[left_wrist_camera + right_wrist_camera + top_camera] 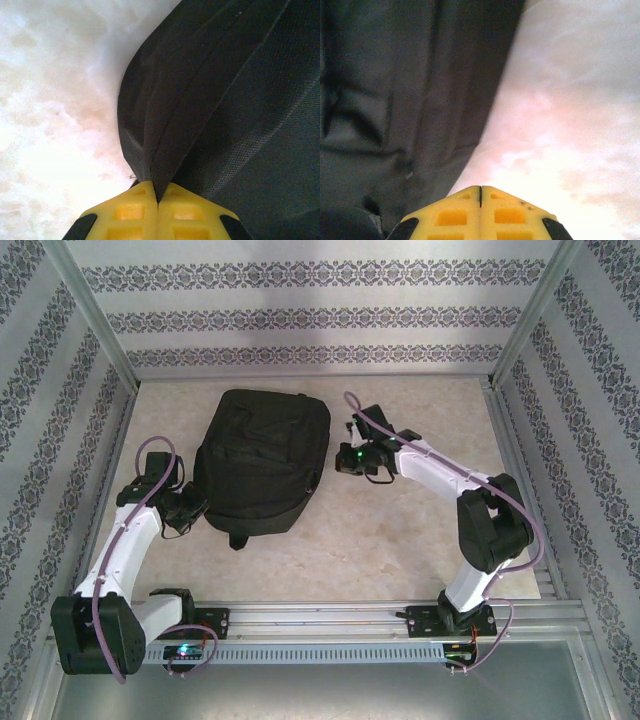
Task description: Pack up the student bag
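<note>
The student bag (262,460), a large black fabric backpack, lies flat left of the middle of the table. My left gripper (197,507) is at the bag's lower left edge. In the left wrist view its yellow fingertips (158,192) are shut on a fold of the bag's black cloth (225,100), which runs down into the notch between them. My right gripper (340,463) sits just off the bag's right edge. In the right wrist view its jaws (480,192) are shut with nothing between them, over bare table beside the bag (395,100).
The pale marbled table (400,540) is bounded by patterned walls at the back and both sides. A metal rail (330,618) carrying both arm bases runs along the near edge. A short strap (238,540) pokes out at the bag's near end.
</note>
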### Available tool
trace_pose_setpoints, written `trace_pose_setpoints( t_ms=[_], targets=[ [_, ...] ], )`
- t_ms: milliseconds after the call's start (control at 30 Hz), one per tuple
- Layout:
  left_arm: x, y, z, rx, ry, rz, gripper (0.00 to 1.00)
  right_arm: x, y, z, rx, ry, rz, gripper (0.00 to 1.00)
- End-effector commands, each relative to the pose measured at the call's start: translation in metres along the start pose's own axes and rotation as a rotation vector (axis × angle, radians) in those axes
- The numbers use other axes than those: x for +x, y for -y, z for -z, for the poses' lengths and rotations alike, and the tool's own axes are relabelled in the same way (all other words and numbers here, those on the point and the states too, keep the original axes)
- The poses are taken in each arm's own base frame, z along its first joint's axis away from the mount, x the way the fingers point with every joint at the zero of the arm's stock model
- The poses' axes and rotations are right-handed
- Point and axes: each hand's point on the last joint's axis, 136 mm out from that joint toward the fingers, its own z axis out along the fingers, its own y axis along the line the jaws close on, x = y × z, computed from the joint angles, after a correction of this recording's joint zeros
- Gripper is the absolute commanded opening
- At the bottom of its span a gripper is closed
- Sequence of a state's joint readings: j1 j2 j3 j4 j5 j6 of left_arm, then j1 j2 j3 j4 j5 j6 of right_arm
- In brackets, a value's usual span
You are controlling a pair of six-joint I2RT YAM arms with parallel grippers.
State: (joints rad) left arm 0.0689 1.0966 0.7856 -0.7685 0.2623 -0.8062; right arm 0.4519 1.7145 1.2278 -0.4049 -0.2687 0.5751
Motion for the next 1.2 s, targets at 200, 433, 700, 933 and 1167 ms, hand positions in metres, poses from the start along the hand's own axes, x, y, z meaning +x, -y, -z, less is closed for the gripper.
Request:
trace_pose_setpoints(
  t_ms=[200,433,700,933,1167],
  targets=[
    [0.052,0.067,-0.001,0.147,-0.129,-0.329,0.00,-0.013,0.022,0.026,0.035,0.151,-0.097,0.00],
    [0.103,0.078,-0.002,0.140,-0.211,-0.551,0.00,-0.001,0.030,0.041,0.064,0.169,-0.072,0.07],
    [0.146,0.068,-0.008,0.122,-0.330,-0.674,0.00,-0.001,0.040,0.059,0.103,0.220,-0.070,0.37],
    [0.139,0.060,0.006,0.129,-0.270,-0.754,0.58,-0.005,0.019,0.081,0.009,0.289,0.014,0.70],
    [0.098,0.123,0.059,0.309,0.035,-0.867,1.00,-0.010,-0.008,0.138,-0.016,0.465,0.168,0.97]
  ],
)
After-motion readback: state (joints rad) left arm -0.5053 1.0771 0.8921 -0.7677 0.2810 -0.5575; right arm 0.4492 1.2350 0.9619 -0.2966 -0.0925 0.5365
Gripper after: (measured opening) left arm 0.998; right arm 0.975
